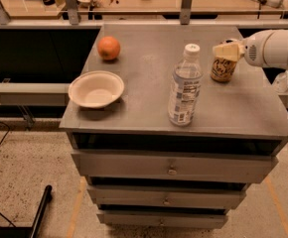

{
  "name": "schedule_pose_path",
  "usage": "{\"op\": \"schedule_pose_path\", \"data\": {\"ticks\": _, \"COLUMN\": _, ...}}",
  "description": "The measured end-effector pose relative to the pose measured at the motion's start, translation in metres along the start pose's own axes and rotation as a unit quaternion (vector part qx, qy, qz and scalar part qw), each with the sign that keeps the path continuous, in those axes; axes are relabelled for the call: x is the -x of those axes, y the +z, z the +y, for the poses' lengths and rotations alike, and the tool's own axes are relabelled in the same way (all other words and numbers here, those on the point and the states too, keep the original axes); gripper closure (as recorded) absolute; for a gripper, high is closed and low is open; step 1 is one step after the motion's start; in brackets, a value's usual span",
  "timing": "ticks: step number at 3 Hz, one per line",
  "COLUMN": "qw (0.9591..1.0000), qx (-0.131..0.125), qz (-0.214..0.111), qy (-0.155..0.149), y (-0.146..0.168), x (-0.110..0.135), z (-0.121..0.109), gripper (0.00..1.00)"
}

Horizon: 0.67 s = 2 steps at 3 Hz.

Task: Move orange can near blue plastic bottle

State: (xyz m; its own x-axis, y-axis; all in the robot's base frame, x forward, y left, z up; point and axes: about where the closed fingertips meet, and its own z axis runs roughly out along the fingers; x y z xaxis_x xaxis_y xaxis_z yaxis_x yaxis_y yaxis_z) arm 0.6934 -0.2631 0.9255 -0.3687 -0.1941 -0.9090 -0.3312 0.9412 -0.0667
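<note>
Pretty early days on this one, going by how things lie. The can stands upright at the back right of the cabinet top, apart from the bottle, which stands nearer the front, roughly mid-top. So the actual move isn't done. The gripper comes in from the right on a fat white arm and sits right at the can's top edge, covering its lid. Can't tell whether it's clamped on the can or just loose beside it. What's left, as a guess: get a firm hold if it hasn't already, lift, carry it forward-left, and set it down next to the bottle.

Materials-wise, the can is a short copper-orange metal cylinder with swirly black lettering. The bottle is clear bluish plastic, ribbed, with a white cap and a printed label. The cabinet top is dull matte grey. Also there: a round orange and a shallow cream bowl.
</note>
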Motion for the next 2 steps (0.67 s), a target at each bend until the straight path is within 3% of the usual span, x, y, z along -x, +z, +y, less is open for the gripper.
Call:
{"op": "schedule_pose_path", "data": {"ticks": 1, "qw": 0.9996, "qx": 0.012, "qz": -0.011, "qy": 0.024, "y": 0.001, "x": 0.0, "z": -0.004, "gripper": 0.65}}
{"op": "schedule_pose_path", "data": {"ticks": 2, "qw": 0.9994, "qx": 0.029, "qz": -0.015, "qy": 0.013, "y": -0.012, "x": 0.013, "z": -0.006, "gripper": 0.87}}
